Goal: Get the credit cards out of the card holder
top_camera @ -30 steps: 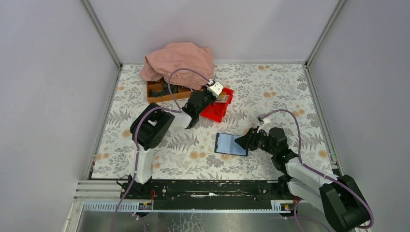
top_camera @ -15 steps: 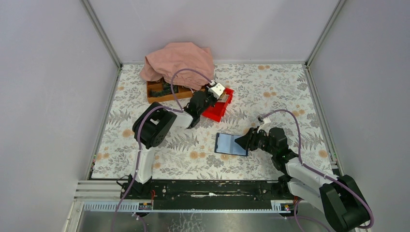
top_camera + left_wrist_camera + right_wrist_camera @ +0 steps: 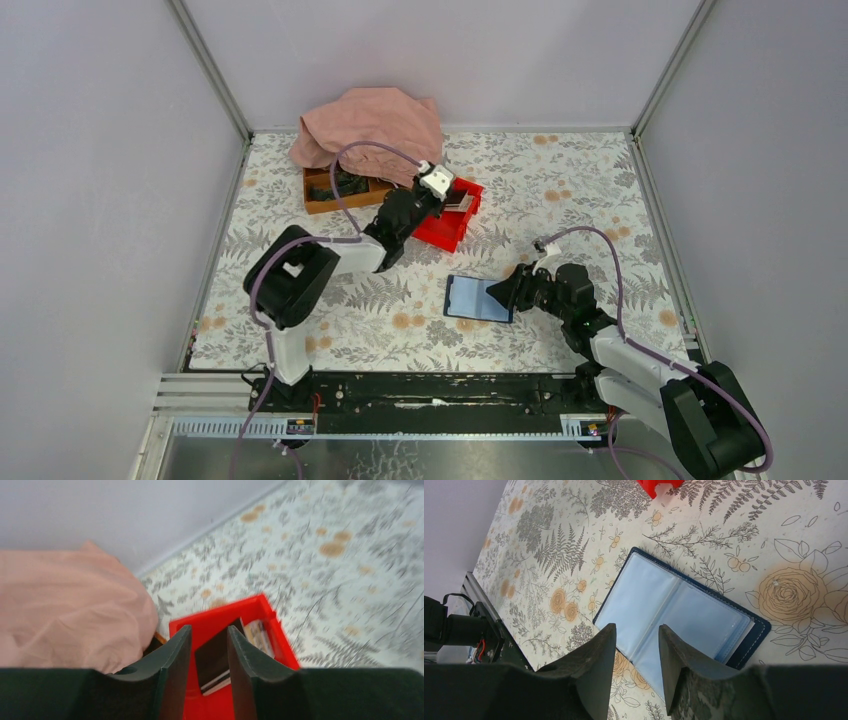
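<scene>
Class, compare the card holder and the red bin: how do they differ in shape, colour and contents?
The card holder lies opened flat; the red bin is a walled tray. The card holder is light blue with dark edges; the red bin is plain red. The red bin holds cards; the card holder's visible pockets look empty. Both are rectangular and rest on the table.

Overhead camera looks down from the near edge across the whole tabletop (image 3: pixel 580 180). Left wrist view shares the red bin (image 3: pixel 210 622); right wrist, close, shares the card holder (image 3: pixel 674 610).
</scene>
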`<action>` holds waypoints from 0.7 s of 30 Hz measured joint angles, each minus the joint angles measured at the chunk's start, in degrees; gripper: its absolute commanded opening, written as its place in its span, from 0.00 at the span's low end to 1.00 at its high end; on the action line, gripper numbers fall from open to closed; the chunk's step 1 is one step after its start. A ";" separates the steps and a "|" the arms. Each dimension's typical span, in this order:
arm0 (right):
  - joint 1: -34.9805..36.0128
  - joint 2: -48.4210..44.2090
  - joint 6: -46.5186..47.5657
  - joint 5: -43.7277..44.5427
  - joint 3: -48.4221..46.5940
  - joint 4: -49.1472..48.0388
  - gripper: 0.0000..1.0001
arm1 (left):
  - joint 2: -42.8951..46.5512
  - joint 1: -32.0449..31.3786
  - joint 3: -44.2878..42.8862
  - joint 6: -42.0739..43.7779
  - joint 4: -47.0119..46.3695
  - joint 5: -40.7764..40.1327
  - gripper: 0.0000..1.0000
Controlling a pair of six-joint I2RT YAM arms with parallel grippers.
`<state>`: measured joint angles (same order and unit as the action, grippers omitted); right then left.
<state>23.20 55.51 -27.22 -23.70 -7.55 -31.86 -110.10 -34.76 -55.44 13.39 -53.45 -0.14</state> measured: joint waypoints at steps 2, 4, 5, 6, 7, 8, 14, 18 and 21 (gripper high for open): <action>0.00 0.00 0.00 0.61 0.00 0.15 0.44 | 2.95 -0.52 0.22 -1.22 -0.04 0.13 0.40; 0.00 0.00 0.00 1.05 0.00 0.37 0.44 | 5.42 -0.96 0.22 -2.25 -0.02 0.20 0.40; 0.00 0.00 0.00 1.73 -0.11 0.94 0.44 | 6.58 -1.29 0.22 -3.04 0.24 0.42 0.39; 0.00 0.07 0.02 2.21 -0.35 1.70 0.44 | 7.48 -1.46 0.22 -4.04 0.70 0.81 0.38; 0.00 0.31 0.04 3.06 -0.87 2.97 0.44 | 8.28 -1.68 0.26 -5.22 1.14 1.42 0.37; 0.00 0.96 0.22 3.72 -1.68 4.24 0.45 | 9.16 -2.05 0.42 -6.67 1.81 2.12 0.36; 0.00 5.55 0.48 7.02 -7.23 12.13 0.47 | 12.79 -5.33 3.72 -14.62 6.29 5.27 0.00; 0.00 4.87 0.48 10.86 -9.31 18.18 0.48 | 13.49 -9.29 7.61 -19.71 8.52 8.07 0.00; 0.00 4.22 0.48 12.22 -9.49 21.11 0.46 | 13.42 -11.74 10.43 -23.85 10.21 10.58 0.00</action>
<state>23.20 59.72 -26.74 -11.49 -17.04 -10.74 -96.68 -46.50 -45.01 -10.46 -43.24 10.44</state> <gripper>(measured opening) 0.474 0.009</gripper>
